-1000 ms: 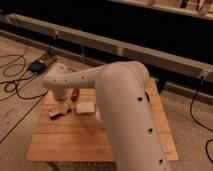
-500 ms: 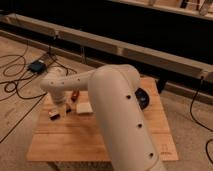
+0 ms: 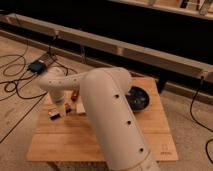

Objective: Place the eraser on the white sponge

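Observation:
The white sponge lies on the left half of the wooden table, its right part hidden behind my big white arm. A small dark and tan piece that looks like the eraser lies flat on the table to the left of the sponge. My gripper hangs below the wrist, between the eraser and the sponge, low over the table. I cannot tell whether it touches either of them.
A dark bowl stands on the right side of the table, behind the arm. A small reddish piece sits just behind the sponge. Black cables and a dark box lie on the floor to the left.
The arm has swung further over the table and now hides more of the sponge. The gripper has come down over the table's left part, near the eraser.

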Motion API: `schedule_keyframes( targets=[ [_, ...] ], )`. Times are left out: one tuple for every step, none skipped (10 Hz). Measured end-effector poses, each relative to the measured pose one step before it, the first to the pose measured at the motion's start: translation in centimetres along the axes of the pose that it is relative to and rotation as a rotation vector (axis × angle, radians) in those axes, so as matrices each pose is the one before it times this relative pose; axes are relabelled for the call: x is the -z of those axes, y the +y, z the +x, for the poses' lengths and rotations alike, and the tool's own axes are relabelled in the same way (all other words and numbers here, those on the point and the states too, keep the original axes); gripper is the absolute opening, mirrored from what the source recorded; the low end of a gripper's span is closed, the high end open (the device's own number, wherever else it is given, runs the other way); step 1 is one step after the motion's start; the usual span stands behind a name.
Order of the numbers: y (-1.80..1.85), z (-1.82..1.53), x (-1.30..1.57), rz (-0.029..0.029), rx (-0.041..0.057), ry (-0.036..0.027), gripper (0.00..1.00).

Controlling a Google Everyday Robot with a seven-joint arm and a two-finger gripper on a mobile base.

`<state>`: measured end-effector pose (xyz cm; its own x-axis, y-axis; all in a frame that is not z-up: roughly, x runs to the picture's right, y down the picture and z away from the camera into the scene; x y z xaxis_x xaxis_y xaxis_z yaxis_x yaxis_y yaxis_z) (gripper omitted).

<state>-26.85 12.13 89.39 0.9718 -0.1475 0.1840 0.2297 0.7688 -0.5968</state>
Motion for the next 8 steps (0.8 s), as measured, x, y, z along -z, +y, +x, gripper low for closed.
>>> schedule_keyframes(
  targets=[
    [-0.055, -0.166, -0.429, -0.00784, 0.01139, 0.0041, 0.71],
    [0.007, -0.163, -0.188, -0.00496, 0.00581, 0.00184, 0.71],
    [0.086, -0.172, -0.302, -0.00874, 0.00701, 0.00378, 0.71],
    [0.084, -0.121, -0.198, -0.00716, 0.00466, 0.00255, 0.66],
    [0.028, -0.024, -0.179, -0.00691, 0.00196, 0.00252, 0.56],
    [-0.004, -0.026, -0.115, -0.00493, -0.00006, -0.00024, 0.49],
    [-0.127, 0.14, -0.171, -0.00513, -0.00289, 0.0004, 0.37],
    [-0.113, 0.089, -0.095, -0.00318, -0.00384, -0.00093, 0.27]
  ],
)
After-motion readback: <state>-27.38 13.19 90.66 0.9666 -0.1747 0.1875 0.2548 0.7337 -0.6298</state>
